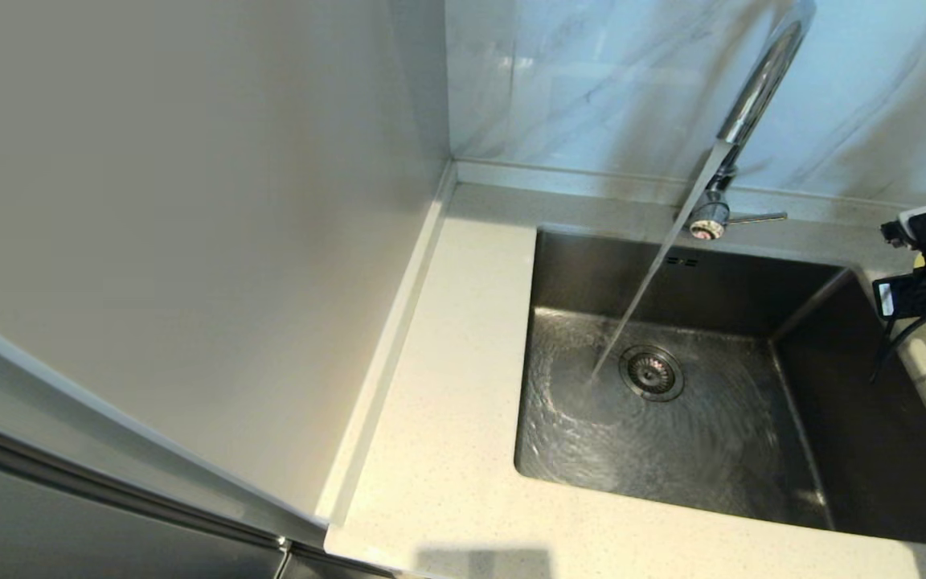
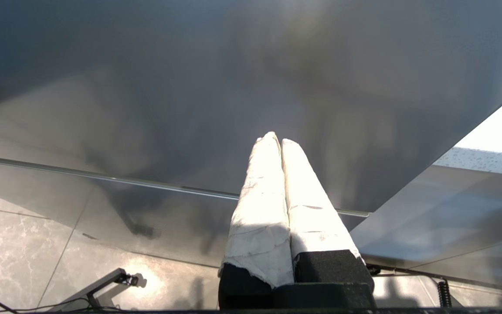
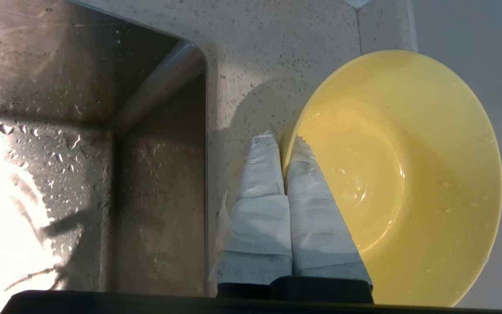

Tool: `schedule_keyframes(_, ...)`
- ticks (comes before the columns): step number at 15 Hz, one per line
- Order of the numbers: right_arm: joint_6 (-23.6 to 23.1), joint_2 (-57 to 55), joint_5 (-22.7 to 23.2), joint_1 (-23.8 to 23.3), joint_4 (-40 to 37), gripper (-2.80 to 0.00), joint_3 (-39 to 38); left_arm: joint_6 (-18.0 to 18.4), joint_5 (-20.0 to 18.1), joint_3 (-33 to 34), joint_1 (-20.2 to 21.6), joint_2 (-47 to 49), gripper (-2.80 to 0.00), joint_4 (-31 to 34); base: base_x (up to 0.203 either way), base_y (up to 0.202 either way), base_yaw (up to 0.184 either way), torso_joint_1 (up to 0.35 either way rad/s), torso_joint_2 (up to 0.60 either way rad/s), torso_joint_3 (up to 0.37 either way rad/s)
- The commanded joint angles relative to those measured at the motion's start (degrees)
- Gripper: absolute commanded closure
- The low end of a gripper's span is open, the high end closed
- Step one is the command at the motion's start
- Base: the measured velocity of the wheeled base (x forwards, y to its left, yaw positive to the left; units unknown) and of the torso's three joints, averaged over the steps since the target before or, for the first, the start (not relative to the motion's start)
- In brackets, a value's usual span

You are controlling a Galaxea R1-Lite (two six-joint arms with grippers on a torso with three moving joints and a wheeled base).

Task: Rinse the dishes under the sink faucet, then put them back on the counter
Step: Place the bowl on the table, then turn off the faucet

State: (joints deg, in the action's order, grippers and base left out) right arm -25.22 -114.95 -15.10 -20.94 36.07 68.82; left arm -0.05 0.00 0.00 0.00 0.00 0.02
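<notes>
Pinching the wet bowl by its thin rim, the right gripper is risking a slip. Left gripper is idling, fingers together. Water is running from the faucet, possibly splashing the counter.

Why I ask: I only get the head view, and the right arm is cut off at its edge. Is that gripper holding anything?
Observer: Yes. The right gripper is shut on the rim of the yellow bowl, one finger inside and one outside.
Operator: Is the bowl over the sink?
Observer: No, it is over the counter, beside the corner of the steel basin. I cannot tell whether it rests there.
Operator: Has it been rinsed?
Observer: Water drops sit inside it.
Operator: And the left arm?
Observer: The left gripper is shut and empty, parked high above the floor.
</notes>
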Motion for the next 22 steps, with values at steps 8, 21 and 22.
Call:
schedule_keyframes(8,-0.60,-3.35,-1.47,-0.64,2.13,-2.80,2.37,-0.04,0.00,-0.01,0.00,0.01,0.00,-0.02,0.000,0.000,0.000,0.000,0.00,0.000)
schedule_keyframes(21,5.61,18.43,7.68,-0.25,-2.97,-2.80,-6.80,-0.04,0.00,0.00,0.00,0.00,0.00,-0.02,0.000,0.000,0.000,0.000,0.00,0.000)
schedule_keyframes(22,6.32,19.43,7.93,-0.24,-3.65,0.00,-8.26,-0.04,0.00,0.00,0.00,0.00,0.00,-0.02,0.000,0.000,0.000,0.000,0.00,0.000)
